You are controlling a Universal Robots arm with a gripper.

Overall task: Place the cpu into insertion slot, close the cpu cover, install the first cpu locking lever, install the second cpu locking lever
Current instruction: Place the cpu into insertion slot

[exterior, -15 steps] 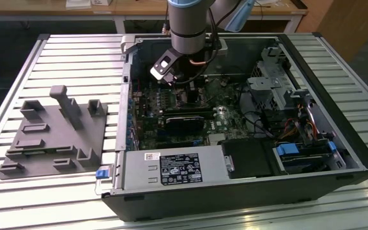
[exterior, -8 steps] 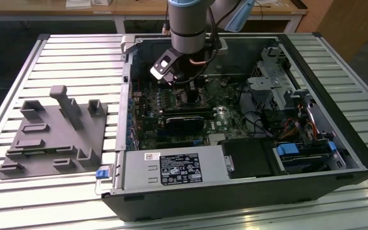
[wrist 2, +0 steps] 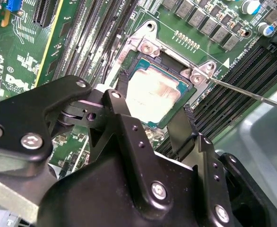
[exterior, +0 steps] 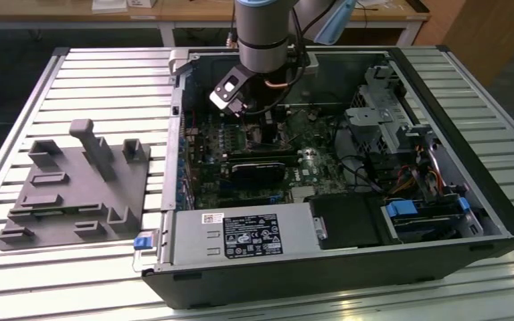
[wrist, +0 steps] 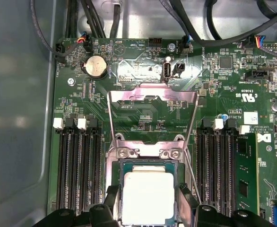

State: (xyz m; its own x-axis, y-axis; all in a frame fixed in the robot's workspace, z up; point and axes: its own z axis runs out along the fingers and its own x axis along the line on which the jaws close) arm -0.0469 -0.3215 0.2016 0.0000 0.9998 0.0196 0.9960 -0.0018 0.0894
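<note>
The cpu (wrist: 148, 196), a small square chip with a pale metal top, lies in the insertion slot (wrist: 145, 163) on the green motherboard. My gripper (wrist: 148, 189) straddles it, one black finger (wrist: 112, 198) standing clear of each side of the chip. In the second wrist view the cpu (wrist 2: 155, 97) sits between the fingers (wrist 2: 178, 125) of my gripper (wrist 2: 155, 94). The cpu cover (wrist: 115, 118), a silvery frame, stands swung up off the slot. A thin metal locking lever (wrist 2: 252, 94) juts out beside the slot. In the exterior view my gripper (exterior: 255, 120) reaches down into the open computer case (exterior: 471, 180).
Long black memory slots (wrist: 77, 165) flank the socket on both sides. A coin battery (wrist: 96, 66) and cables (wrist: 209, 28) lie beyond the cover. In the case are a black card (exterior: 257, 170), a power supply (exterior: 243, 234) and a drive cage (exterior: 382, 114). A grey fixture plate (exterior: 69, 180) lies outside on the slatted table.
</note>
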